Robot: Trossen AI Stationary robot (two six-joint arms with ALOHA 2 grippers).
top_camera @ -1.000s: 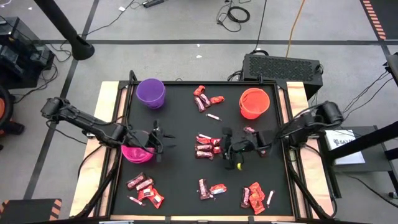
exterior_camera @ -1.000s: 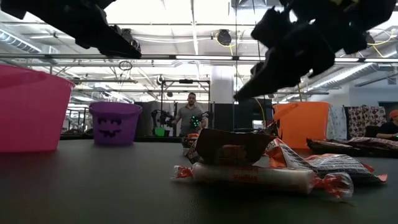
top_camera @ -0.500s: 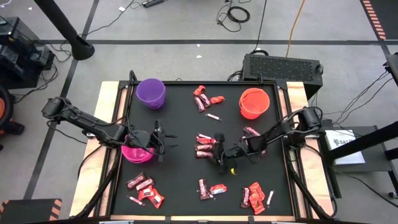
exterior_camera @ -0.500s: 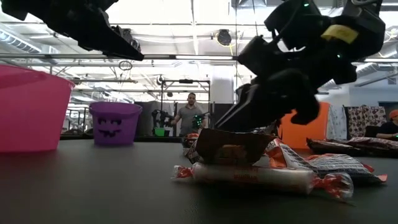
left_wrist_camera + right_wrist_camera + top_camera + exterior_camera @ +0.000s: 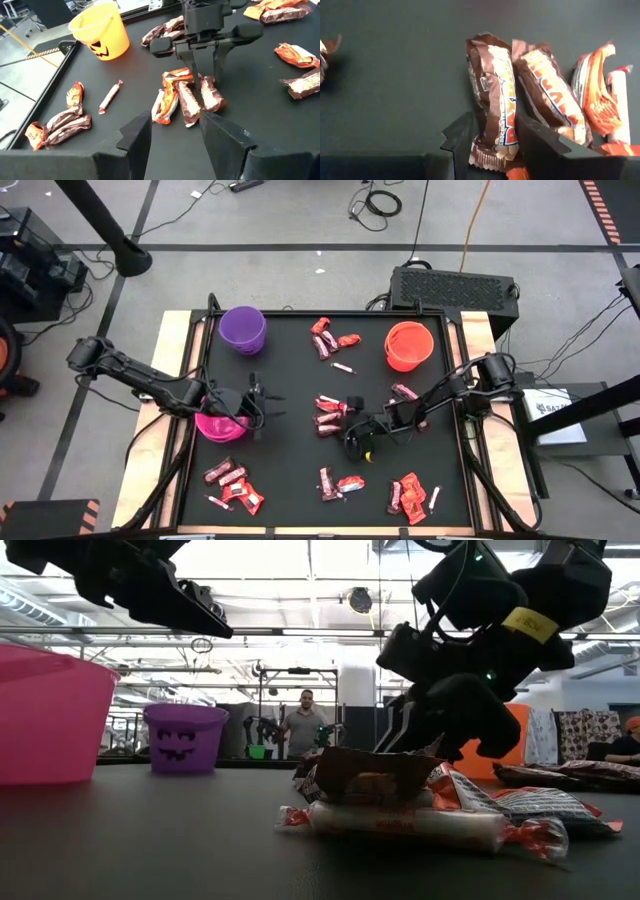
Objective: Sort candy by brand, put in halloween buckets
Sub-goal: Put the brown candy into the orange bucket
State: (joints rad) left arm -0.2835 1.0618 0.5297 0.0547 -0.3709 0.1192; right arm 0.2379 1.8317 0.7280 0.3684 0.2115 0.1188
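A pile of candy [image 5: 330, 415] lies mid-table: brown bars, orange-red packets and a pinkish stick. My right gripper [image 5: 350, 427] is low over its near-right side, open. Its fingers [image 5: 457, 135] stand on either side of one end of a brown bar [image 5: 492, 95] that lies flat on the table. My left gripper [image 5: 175, 130] hangs open and holds nothing, just right of the pink bucket [image 5: 215, 427]. The purple bucket [image 5: 242, 328] stands far left and the orange bucket [image 5: 408, 345] far right. My right gripper has its two fingers along the long sides of the brown bar's end [image 5: 495, 142], slanting down from the table's right. The bar lies flat among the pile. Whether the fingers touch it, I cannot tell.
More candy lies in groups at the far middle [image 5: 330, 338], near left [image 5: 232, 485], near middle [image 5: 340, 483] and near right [image 5: 410, 495], with one piece by the right arm [image 5: 403, 391]. A person stands in the room beyond the table [image 5: 305, 725].
My right gripper has come down and toward the table's left, from above the pile's right side until its fingers stand around the brown bar's end. Its gap looks unchanged. The brown bars in the pile have moved a little.
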